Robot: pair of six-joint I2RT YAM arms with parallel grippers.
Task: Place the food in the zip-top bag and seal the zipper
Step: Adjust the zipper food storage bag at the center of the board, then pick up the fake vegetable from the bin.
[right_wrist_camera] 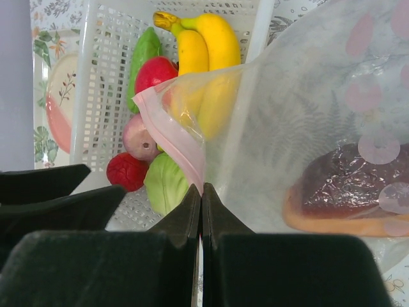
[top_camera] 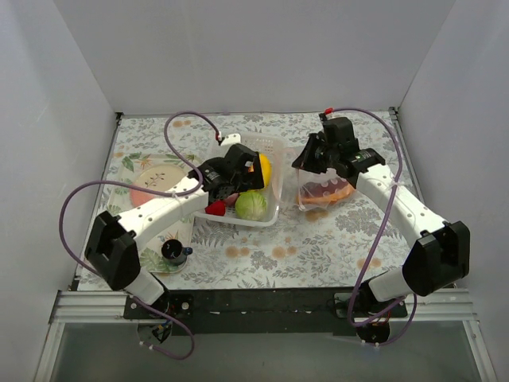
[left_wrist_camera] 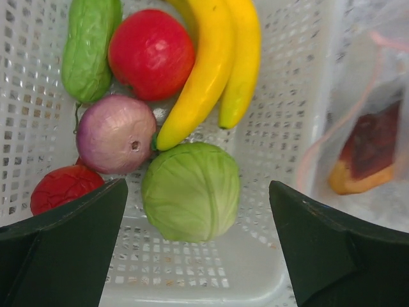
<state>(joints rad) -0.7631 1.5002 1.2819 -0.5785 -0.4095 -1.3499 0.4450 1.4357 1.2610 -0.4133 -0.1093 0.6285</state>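
The white basket (left_wrist_camera: 287, 96) holds a green cucumber (left_wrist_camera: 89, 48), a red apple (left_wrist_camera: 151, 54), a yellow banana bunch (left_wrist_camera: 211, 70), a purple onion (left_wrist_camera: 115, 134), a pale green cabbage (left_wrist_camera: 190, 190) and a small red tomato (left_wrist_camera: 61, 188). My left gripper (left_wrist_camera: 198, 256) is open above the basket, with the cabbage below its fingers and untouched. The clear zip-top bag (right_wrist_camera: 307, 121) lies to the right of the basket with an orange and dark red piece (right_wrist_camera: 348, 204) inside. My right gripper (right_wrist_camera: 202, 192) is shut on the pink zipper (right_wrist_camera: 172, 131) and holds the bag's mouth up.
A floral plate (top_camera: 155, 179) lies left of the basket. A small black round object (top_camera: 175, 253) sits on another plate near the left arm's base. White walls close in the table on three sides.
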